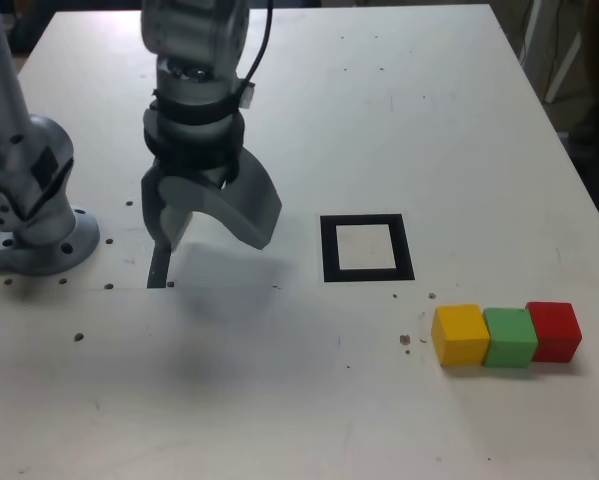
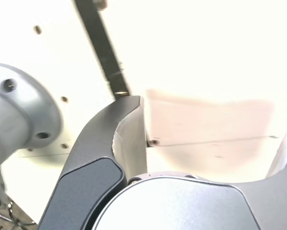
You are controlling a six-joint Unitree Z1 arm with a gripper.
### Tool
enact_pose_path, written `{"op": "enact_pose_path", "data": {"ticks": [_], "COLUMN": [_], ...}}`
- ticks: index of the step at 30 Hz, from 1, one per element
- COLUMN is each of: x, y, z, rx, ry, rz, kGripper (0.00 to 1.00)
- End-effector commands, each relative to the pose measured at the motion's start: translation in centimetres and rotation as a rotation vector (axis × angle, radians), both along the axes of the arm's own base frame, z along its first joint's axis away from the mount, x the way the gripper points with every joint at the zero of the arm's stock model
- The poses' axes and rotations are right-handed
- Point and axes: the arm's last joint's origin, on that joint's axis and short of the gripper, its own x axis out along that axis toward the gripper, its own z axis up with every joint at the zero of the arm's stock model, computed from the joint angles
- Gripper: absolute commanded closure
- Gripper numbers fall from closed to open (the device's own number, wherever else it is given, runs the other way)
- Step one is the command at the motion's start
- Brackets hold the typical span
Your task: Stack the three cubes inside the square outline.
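Note:
Three cubes sit in a touching row on the white table near the front, at the exterior view's right: yellow cube [image 1: 460,334], green cube [image 1: 510,337], red cube [image 1: 554,331]. The black square outline [image 1: 329,248] with a white centre lies behind them, toward the middle, with nothing inside it. My gripper [image 1: 211,235] hangs open above the table, well to the exterior view's left of the outline and far from the cubes, and holds nothing. In the wrist view the gripper [image 2: 210,139] shows spread dark fingers [image 2: 109,143] with only bare table between them; no cube or outline appears there.
The arm's grey base [image 1: 39,240] stands at the exterior view's left. A narrow black strip [image 1: 159,268] lies on the table just under the gripper and shows as strip [image 2: 102,48] in the wrist view. Small dark specks and screw holes dot the table.

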Motion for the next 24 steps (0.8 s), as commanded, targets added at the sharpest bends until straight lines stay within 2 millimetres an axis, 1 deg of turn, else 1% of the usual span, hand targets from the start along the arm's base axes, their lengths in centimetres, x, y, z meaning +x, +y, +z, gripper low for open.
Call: {"op": "enact_pose_path", "data": {"ticks": [1,15,24], "x": [0.7,6.1,10.1], "y": [-0.4,-2.1,-3.0], "z": [0.5,2.2,4.0], "rx": [-0.007,-0.032,-0.053], "ry": [-0.010,-0.014,-0.027], "rz": [-0.030,-0.222,-0.384], "kGripper": [0.01,0.01,0.01]}}
